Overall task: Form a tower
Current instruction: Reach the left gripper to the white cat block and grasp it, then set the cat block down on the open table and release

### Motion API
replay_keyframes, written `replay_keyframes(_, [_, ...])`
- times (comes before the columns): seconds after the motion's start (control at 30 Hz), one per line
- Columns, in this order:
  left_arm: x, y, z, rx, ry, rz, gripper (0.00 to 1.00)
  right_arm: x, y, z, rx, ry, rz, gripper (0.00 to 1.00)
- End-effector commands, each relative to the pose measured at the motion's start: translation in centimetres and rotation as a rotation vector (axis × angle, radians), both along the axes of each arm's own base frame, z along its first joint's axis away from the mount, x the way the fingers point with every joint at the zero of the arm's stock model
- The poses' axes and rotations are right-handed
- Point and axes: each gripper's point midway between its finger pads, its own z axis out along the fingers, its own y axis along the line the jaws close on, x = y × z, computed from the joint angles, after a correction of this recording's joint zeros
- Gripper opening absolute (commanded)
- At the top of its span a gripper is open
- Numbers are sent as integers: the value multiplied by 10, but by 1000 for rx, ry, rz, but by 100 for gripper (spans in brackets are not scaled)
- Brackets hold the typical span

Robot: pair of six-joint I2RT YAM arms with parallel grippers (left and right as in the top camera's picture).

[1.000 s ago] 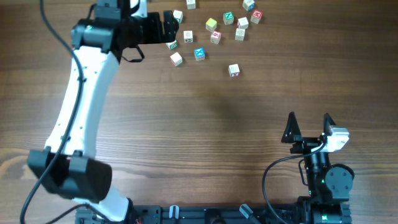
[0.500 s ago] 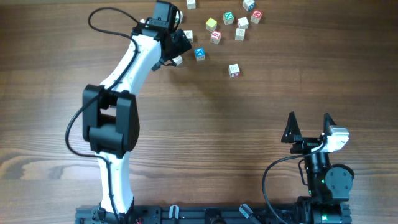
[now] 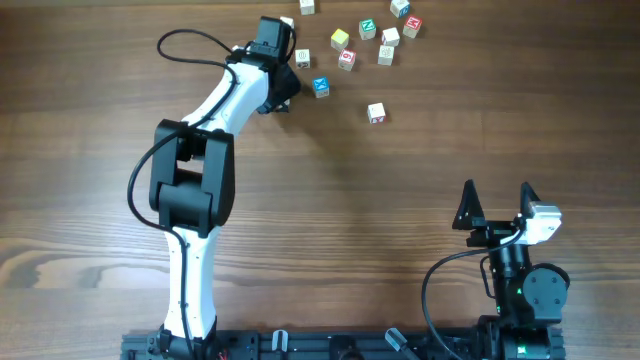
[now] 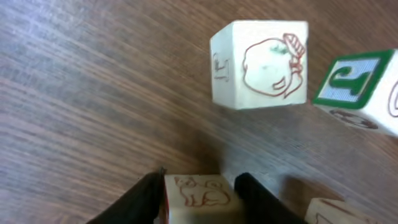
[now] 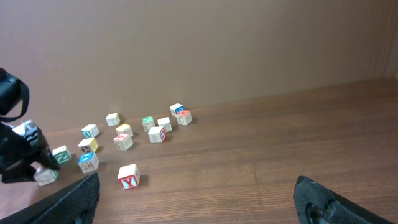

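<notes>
**One cube pinched, no tower standing yet**

No stack showed anywhere on the table [image 3: 330, 220]. The tower was unbuilt, and every cube lay singly in a scatter along the far edge. At the left end of that scatter the left gripper [image 4: 200, 180] had its jaws pressed against opposite sides of the animal cube [image 4: 198, 198], which appeared to sit on the wood.

Close by lay the apple cube [image 4: 261, 65], a green-bordered cube [image 4: 360, 87] and the corner of a pale cube [image 4: 329, 213] near the right-hand finger. Only the top of the animal cube showed, so how deep the pads sat could not be told. A shallow pinch might have let the cube twist or slip out on the lift. A sideways swing while low could have knocked the pale cube.

The red Y cube [image 3: 376, 112] stood apart from the rest and looked the easiest base. An off-centre placement there would probably have toppled.

The right gripper [image 3: 497, 190] sat spread wide at the near right, well clear.
</notes>
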Motion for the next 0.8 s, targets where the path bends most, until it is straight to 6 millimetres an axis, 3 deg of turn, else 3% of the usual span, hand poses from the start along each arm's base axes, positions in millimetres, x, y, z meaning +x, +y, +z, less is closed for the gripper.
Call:
replay_keyframes(0.0, [-14,9,3,63,59,-104,29,0,4,1,7,-7,19,100])
replay_keyframes(0.03, [-18,14,17,83,65,-145,25,0,4,1,7,-7,20,100])
replay_keyframes(0.13, [-33,36,86,160,42,-232,24,0,4,1,8,-7,19,100])
replay_keyframes(0.17, [-47,46,120,184,35,-272,25,0,4,1,8,-7,19,100])
replay_keyframes(0.3, [-108,66,220,218,-34,-346,25,0,4,1,7,-7,19,100])
replay_keyframes(0.4, [-161,77,301,212,-198,-333,26,0,4,1,7,-7,20,100])
replay_keyframes(0.47, [-197,83,336,209,-278,-327,26,0,4,1,7,-7,19,100])
replay_keyframes(0.53, [-233,88,355,200,-314,-333,22,0,4,1,7,-7,20,100])
replay_keyframes(0.6, [-267,91,358,192,-302,-352,21,0,4,1,7,-7,20,100])
replay_keyframes(0.67, [-290,95,351,192,-274,-361,17,0,4,1,7,-7,19,100])
replay_keyframes(0.77, [-308,98,320,192,-218,-369,18,0,4,1,7,-7,19,100])
